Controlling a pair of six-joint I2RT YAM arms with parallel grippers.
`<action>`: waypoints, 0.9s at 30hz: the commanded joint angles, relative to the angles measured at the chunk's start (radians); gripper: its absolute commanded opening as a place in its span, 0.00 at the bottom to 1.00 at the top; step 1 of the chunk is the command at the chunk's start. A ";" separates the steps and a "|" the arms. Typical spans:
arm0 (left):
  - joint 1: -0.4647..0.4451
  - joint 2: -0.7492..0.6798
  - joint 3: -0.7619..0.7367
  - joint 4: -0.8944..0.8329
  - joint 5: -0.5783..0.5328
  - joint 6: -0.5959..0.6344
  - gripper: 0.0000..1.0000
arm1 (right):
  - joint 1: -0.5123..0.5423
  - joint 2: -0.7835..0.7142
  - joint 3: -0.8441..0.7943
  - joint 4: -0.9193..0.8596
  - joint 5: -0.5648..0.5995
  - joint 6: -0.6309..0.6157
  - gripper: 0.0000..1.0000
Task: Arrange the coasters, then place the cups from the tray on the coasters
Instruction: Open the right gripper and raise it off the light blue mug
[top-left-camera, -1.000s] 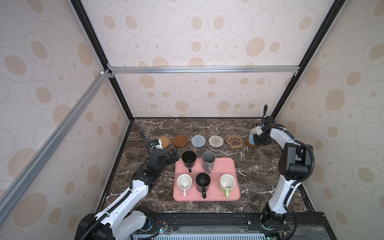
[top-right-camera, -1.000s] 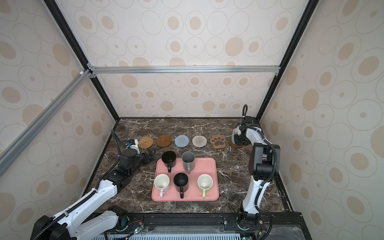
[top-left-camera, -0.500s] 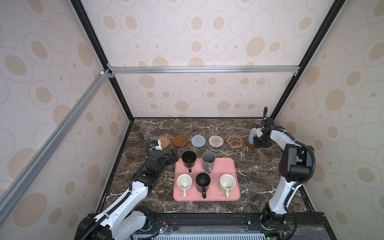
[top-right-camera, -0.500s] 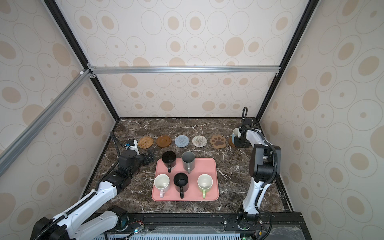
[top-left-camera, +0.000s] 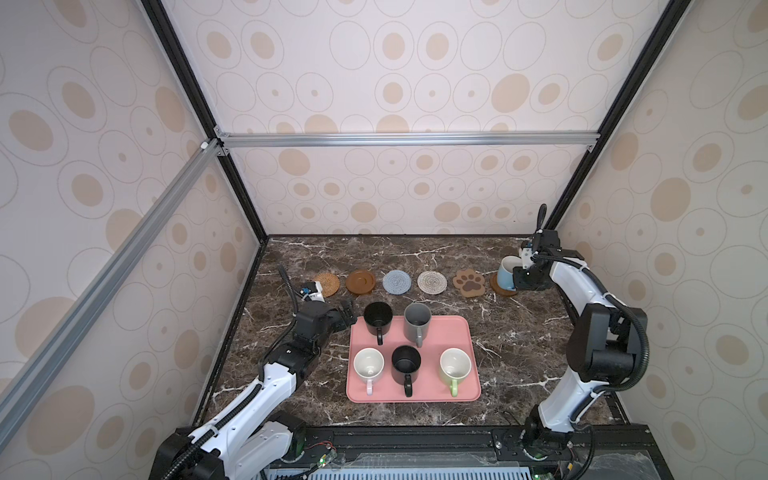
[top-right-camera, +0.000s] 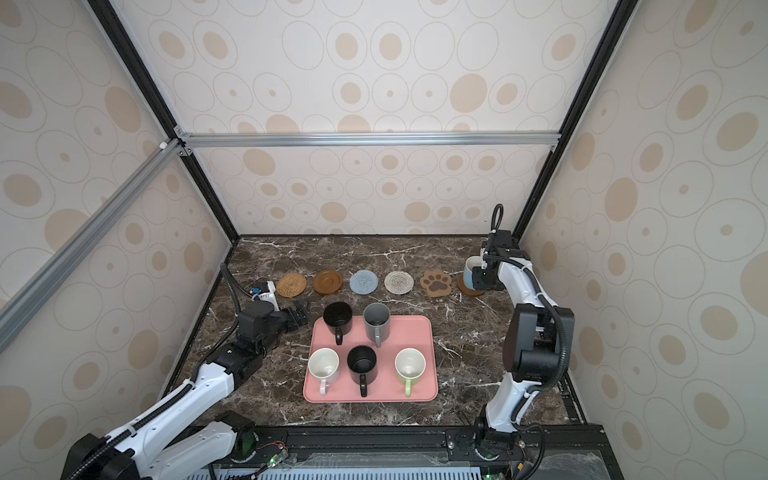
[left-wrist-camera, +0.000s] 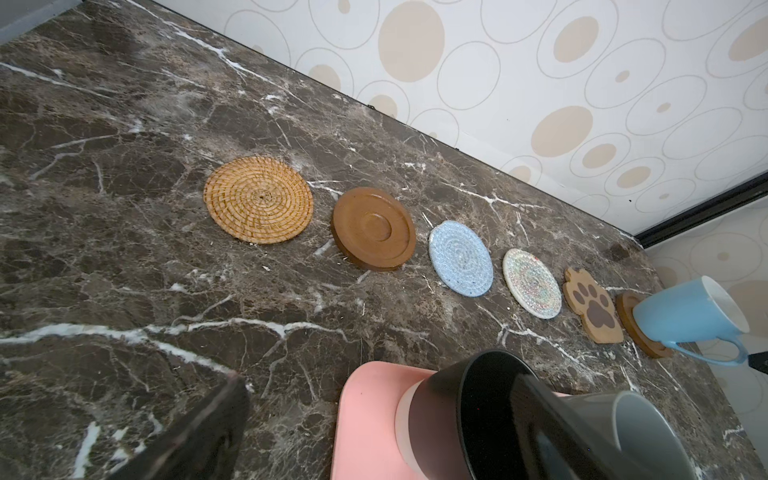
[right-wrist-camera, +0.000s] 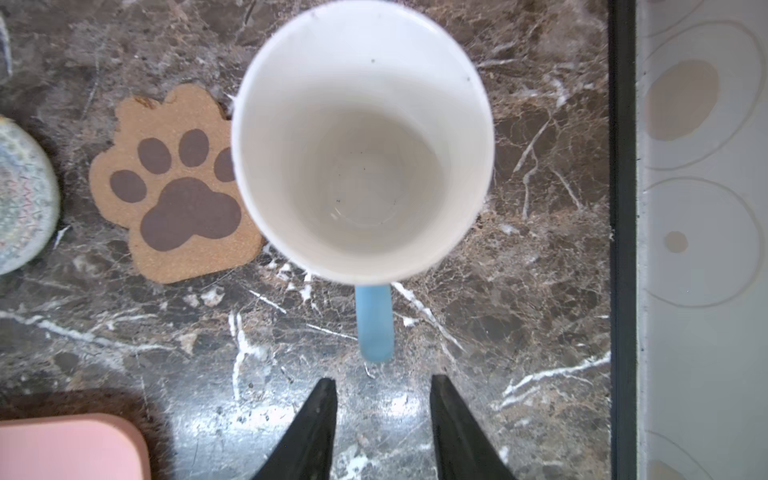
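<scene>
— Where are your cups (top-left-camera: 406, 359)?
— Five stand on the tray (top-left-camera: 453, 332), toward the table's (top-left-camera: 519, 340) front edge. Your left gripper (top-left-camera: 348, 311) hangs wide apart, holding nothing, beside the black cup (top-left-camera: 378, 318) at the tray's far left corner.
— And the right?
— Farther back, the light blue cup (top-left-camera: 508, 272) stands upright on the brown disc (top-left-camera: 503, 290) ending the coaster row (top-left-camera: 397, 281). Your right gripper (right-wrist-camera: 380, 382) is released, fingertips (right-wrist-camera: 326, 395) just short of the handle (right-wrist-camera: 374, 324)
</scene>
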 joint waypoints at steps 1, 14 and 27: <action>-0.008 -0.010 0.008 0.023 -0.022 0.013 1.00 | 0.015 -0.070 -0.025 -0.040 -0.023 0.023 0.41; -0.008 -0.002 0.027 -0.004 -0.016 0.013 1.00 | 0.168 -0.171 0.011 -0.172 0.058 0.216 0.41; -0.008 -0.031 0.017 -0.037 -0.025 -0.030 1.00 | 0.383 -0.204 0.017 -0.229 0.081 0.407 0.41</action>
